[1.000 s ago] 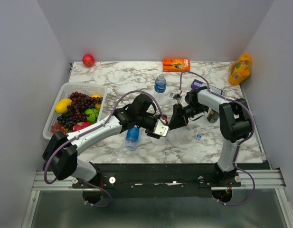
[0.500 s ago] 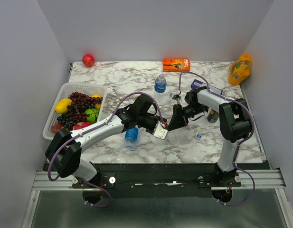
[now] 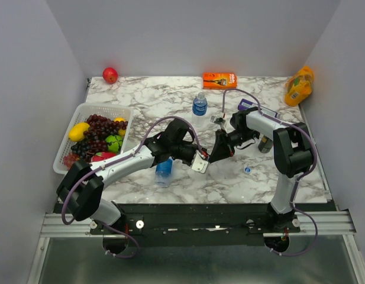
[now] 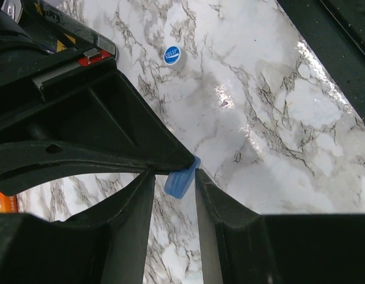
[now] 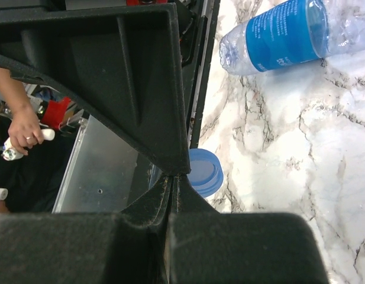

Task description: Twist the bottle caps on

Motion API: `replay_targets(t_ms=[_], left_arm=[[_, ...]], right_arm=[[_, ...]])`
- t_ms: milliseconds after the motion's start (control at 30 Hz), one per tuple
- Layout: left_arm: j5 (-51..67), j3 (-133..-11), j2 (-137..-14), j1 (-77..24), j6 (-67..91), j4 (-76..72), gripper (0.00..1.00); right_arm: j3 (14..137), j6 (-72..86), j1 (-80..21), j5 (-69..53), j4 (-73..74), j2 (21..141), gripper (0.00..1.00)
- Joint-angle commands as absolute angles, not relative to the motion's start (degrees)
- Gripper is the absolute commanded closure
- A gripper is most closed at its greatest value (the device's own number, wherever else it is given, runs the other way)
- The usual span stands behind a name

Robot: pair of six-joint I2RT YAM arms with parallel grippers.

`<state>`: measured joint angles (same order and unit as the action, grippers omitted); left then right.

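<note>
A small blue bottle cap (image 4: 180, 180) hangs above the marble, pinched by its rim in my shut right gripper (image 5: 173, 176); it also shows in the right wrist view as the cap (image 5: 204, 171). My left gripper (image 4: 174, 173) stands narrowly open around it. One finger touches the cap and a slim gap remains at the other. Both grippers meet mid-table, left gripper (image 3: 201, 161) against right gripper (image 3: 213, 157). One bottle (image 3: 164, 168) lies on its side under the left arm, capless bottle (image 5: 283, 32). Another bottle (image 3: 199, 105) stands upright behind. A second cap (image 3: 247, 170) lies on the table, cap (image 4: 171, 55).
A white basket (image 3: 102, 107) of fruit sits at the left. A red apple (image 3: 110, 75) is in the far left corner, an orange packet (image 3: 219, 80) at the back, and a yellow-orange bag (image 3: 299, 86) at the far right. A dark can (image 3: 265, 144) stands by the right arm.
My left gripper has shifted toward the right gripper and narrowed its jaws around the cap. The right gripper has stayed shut and in place.
</note>
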<state>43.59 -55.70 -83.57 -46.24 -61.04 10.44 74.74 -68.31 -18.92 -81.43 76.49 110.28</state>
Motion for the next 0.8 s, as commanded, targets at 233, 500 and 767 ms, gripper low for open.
replay_targets(t_ms=[233,500,767], left_arm=[[40.34,-46.32,-77.79,-43.24,-57.31,2.82,0.43],[39.99,-46.94,-80.59,-43.33,-53.71,-4.11,0.43],[42.97,-47.29,-80.95,-43.15,-53.35,-6.68,0.45]], right_arm=[[76.82,-66.71,-19.69,-85.96,87.45,109.51,0.94],[78.13,-65.74,-19.69,-84.73,87.54,109.86,0.94],[77.96,-65.3,-19.6,-84.11,87.45,110.21,0.94]])
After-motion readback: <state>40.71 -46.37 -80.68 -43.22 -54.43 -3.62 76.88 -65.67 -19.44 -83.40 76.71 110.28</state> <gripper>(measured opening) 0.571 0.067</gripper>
